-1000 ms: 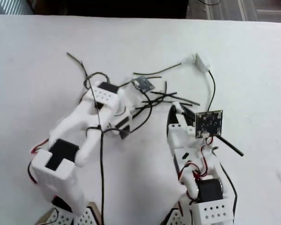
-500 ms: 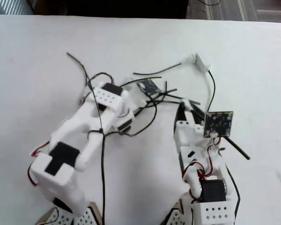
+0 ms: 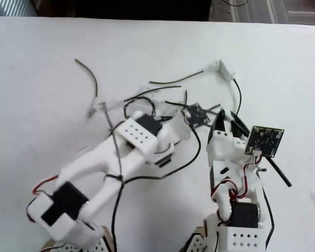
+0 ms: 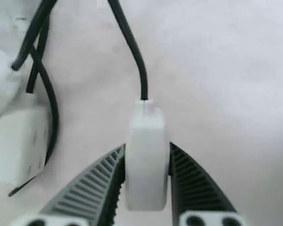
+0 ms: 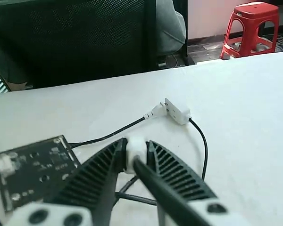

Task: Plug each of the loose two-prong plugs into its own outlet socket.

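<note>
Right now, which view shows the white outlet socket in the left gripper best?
The left wrist view: the white outlet socket is clamped between the grey fingers of the left gripper, black cord leaving its end. In the high view the left arm largely hides it. The right wrist view faces elsewhere.

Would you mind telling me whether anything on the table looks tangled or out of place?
The black cables lie crossed in a tangle on the table, so it is hard to tell which lead belongs to which plug. The left claw grips a white outlet socket, the right claw a plug.
</note>
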You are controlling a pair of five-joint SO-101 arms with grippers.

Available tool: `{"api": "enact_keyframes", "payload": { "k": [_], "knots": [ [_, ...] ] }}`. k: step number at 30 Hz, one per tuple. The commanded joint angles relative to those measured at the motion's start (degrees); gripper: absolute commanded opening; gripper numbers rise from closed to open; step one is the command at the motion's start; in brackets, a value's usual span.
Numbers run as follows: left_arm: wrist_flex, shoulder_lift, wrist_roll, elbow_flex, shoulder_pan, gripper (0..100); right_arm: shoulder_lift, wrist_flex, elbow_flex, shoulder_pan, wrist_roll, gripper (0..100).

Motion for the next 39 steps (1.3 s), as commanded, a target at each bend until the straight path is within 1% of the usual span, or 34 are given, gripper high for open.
{"api": "enact_keyframes", "payload": {
  "k": [1,8,13,15,18,21,24,26,28,31,39],
  "knots": [
    [-2.3,5.2,0.5,-0.7,1.0,20,-0.5,-1.3,-2.9,0.7,-0.4,1.7],
    [2.5,4.1,0.2,-7.2,-3.3,21,-0.5,-1.3,-2.7,0.7,-0.4,1.7],
    [4.0,4.4,-0.4,-10.9,-9.7,23,-0.5,-0.9,-2.6,-1.1,-0.2,1.7],
    [4.0,4.4,-2.3,-11.3,-12.6,25,-0.5,-0.9,-2.6,-1.1,-0.1,1.7],
    [4.2,3.9,-3.8,-12.0,-15.6,25,-0.5,-0.9,-2.6,-1.1,-0.1,1.7],
    [9.2,3.8,-4.9,-15.3,-15.1,25,-0.5,-0.9,-2.6,-1.1,-0.1,1.7],
    [14.2,3.8,-5.5,-18.3,-11.6,25,-0.5,-0.9,-2.6,-1.1,-0.1,1.7],
    [14.9,4.2,-5.5,-18.8,-9.1,25,-0.5,-0.9,-2.6,-1.1,0.0,1.7],
    [14.7,4.4,-7.2,-17.9,-7.1,25,-0.5,-0.9,-2.6,-1.1,0.0,1.7],
    [11.6,4.4,-9.5,-14.3,-5.8,25,-0.5,-0.9,-2.6,-0.9,0.0,1.7],
    [-0.4,4.4,-9.6,-3.9,-8.7,25,-0.5,-0.9,-2.6,-1.0,0.1,1.7]
  ]
}}
